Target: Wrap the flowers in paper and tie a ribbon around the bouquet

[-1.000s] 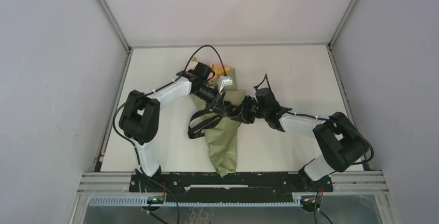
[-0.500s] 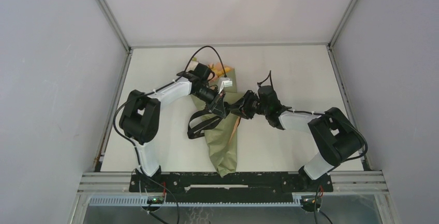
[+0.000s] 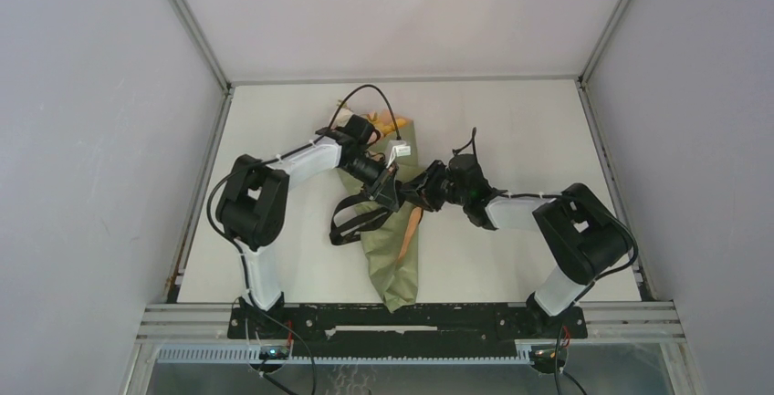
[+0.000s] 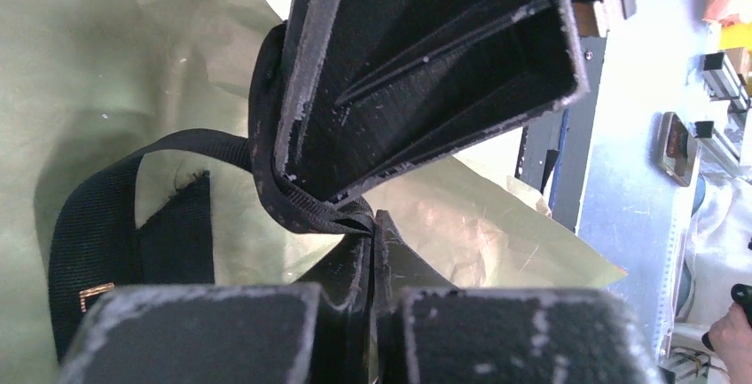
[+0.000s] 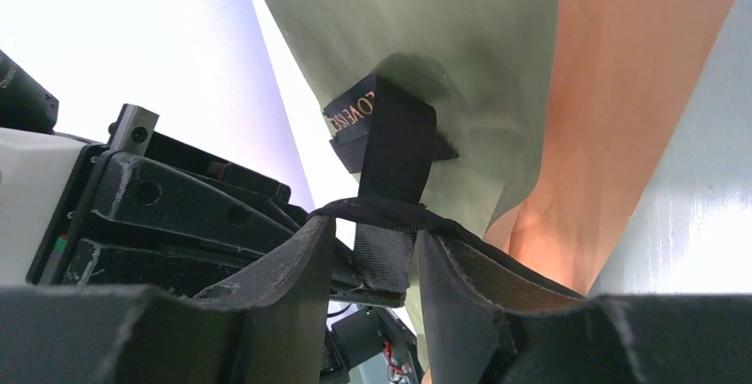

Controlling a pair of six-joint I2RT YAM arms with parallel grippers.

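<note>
The ribbon (image 3: 351, 222) lies across the bouquet (image 3: 394, 263) at about its mid-length. Its slack is looped on the bouquet's left side, and one strand is drawn up to where the two grippers meet just above the paper. The bouquet lies on the table (image 3: 520, 130) with its long axis running from the pointed tip by the arm bases to the wide far end, where a few flowers (image 3: 391, 124) show — so the ribbon runs crosswise to that axis. The left gripper (image 4: 372, 224) is pinched tight on a bunched bit of ribbon over the bouquet's middle. The right gripper (image 5: 371, 246) comes in from the bouquet's right, tip to tip with the left. Its jaws stand partly apart with a flat strand passing through the gap, not squeezed as far as I can tell. The tie seems to turn on the right gripper — it would need to close on that strand and pull toward the bouquet's right
</note>
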